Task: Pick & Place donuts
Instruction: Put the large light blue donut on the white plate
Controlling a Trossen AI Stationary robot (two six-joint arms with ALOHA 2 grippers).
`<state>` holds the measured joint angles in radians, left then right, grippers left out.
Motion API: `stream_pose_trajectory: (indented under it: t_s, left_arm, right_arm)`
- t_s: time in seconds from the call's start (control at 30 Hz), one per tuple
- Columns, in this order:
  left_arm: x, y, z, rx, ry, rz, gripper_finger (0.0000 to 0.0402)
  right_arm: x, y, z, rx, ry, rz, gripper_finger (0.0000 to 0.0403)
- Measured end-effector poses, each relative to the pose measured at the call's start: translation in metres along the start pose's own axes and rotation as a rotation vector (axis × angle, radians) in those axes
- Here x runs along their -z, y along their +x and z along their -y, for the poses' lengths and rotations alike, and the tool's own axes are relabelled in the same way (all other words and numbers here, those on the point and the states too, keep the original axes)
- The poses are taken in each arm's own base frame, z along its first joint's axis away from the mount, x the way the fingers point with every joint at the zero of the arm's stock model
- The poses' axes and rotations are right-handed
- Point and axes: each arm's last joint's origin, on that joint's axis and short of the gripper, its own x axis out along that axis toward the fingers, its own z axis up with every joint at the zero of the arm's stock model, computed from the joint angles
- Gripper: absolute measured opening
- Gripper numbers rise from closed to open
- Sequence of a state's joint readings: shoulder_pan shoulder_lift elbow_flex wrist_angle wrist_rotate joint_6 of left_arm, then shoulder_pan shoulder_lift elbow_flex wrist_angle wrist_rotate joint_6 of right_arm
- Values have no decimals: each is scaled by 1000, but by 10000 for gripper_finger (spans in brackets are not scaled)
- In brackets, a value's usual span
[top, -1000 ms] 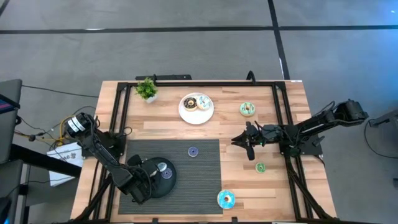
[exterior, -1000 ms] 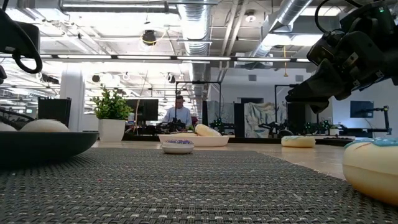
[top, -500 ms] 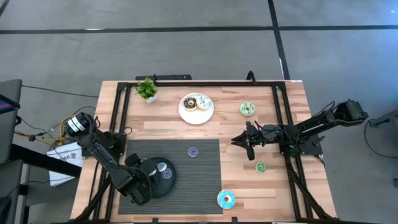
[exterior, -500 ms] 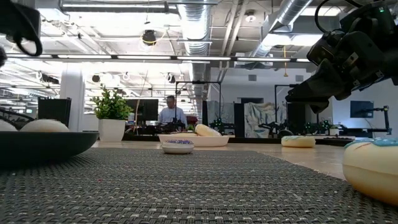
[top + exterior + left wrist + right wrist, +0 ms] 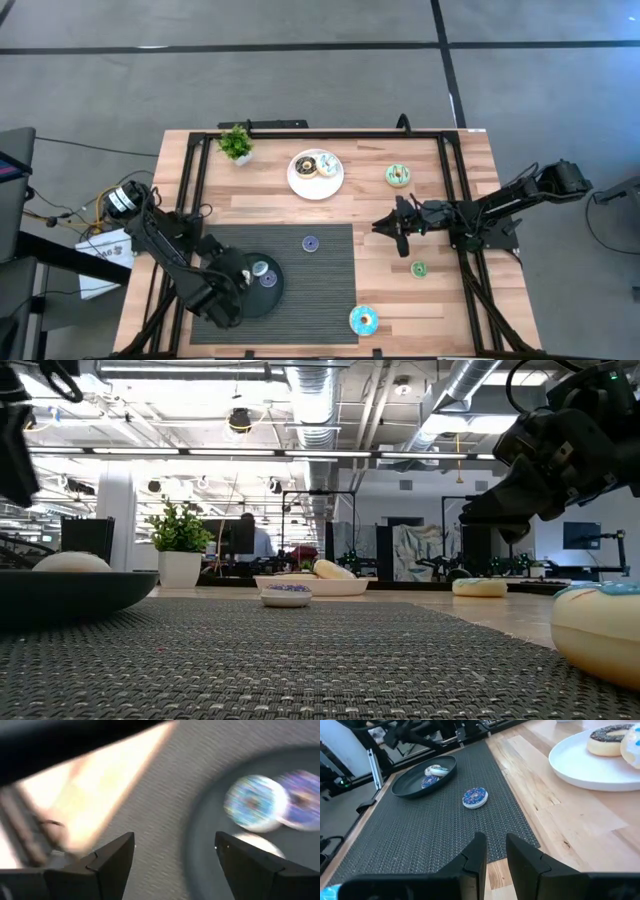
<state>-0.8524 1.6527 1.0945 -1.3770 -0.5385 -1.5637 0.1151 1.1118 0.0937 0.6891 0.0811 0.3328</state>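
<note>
Our left gripper (image 5: 238,285), fingers apart and empty, sits beside the black dish (image 5: 268,296), its teal donut (image 5: 260,269) just ahead. We've since backed off slightly.

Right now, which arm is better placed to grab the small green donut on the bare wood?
Right, probably. The right gripper hovers over the wood just beside the small green donut, fingers nearly closed. The left gripper is across the mat at the black dish, farther away.

Woven matt mat (image 5: 420,835); wood table (image 5: 560,810).
</note>
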Motion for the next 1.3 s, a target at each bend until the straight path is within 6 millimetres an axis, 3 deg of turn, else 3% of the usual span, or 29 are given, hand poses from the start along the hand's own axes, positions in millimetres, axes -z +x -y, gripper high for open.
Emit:
stream_pose_trajectory:
  t_s: [0.13, 0.57, 0.8, 1.0, 1.13, 1.3]
  left_arm:
    - [-3, 1, -16, -48, -17, 112, 245]
    - [-15, 25, -78, 260, -111, 411, 112]
    - [-17, 48, -88, 370, -114, 562, 56]
    - [-31, 74, -87, 514, -60, 648, 7]
    - [-44, 86, -92, 568, -23, 696, 4]
    - [-56, 99, -103, 524, -27, 683, 1]
  right_arm:
    - [0, 0, 0, -1, 17, 0, 65]
    - [0, 0, 0, 2, 18, 1, 65]
    - [0, 0, 0, 9, 137, 8, 65]
    - [-2, 0, 2, 89, 162, 51, 65]
    - [-12, 2, 3, 189, 214, 131, 66]
    - [-36, 9, -3, 232, 161, 199, 82]
